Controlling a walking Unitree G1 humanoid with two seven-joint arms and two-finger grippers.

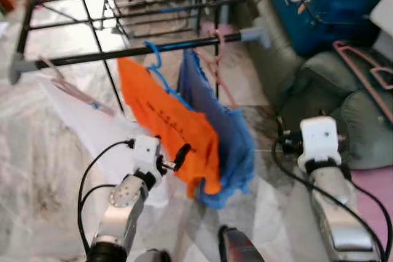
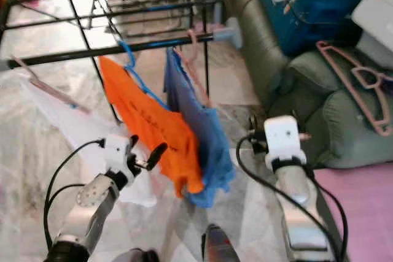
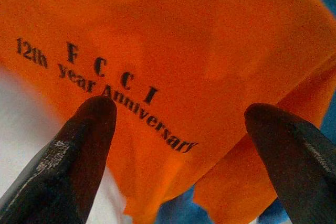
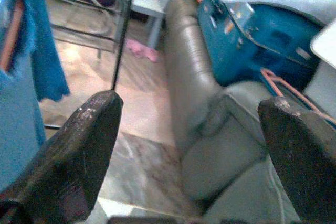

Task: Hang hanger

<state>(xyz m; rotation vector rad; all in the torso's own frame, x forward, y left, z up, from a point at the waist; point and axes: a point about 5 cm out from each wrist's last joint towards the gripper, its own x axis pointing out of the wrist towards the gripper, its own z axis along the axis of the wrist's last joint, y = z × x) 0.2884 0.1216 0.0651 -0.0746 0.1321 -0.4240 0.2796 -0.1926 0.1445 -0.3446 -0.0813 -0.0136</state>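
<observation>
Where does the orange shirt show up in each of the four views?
Left eye view: orange shirt hangs centre, on a blue hanger, beside the blue garment.
Right eye view: centre-left.
Left wrist view: close up, printed lettering between the open left hand's fingers.
Right wrist view: not in it.
Shared landmark: the blue garment.

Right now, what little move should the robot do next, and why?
Probably ease the left gripper back from the orange shirt. Its jaws are open and hold nothing, and the shirt's blue hanger already hooks over the black rail. A spare pink hanger lies on the sofa, near the open right gripper.
</observation>
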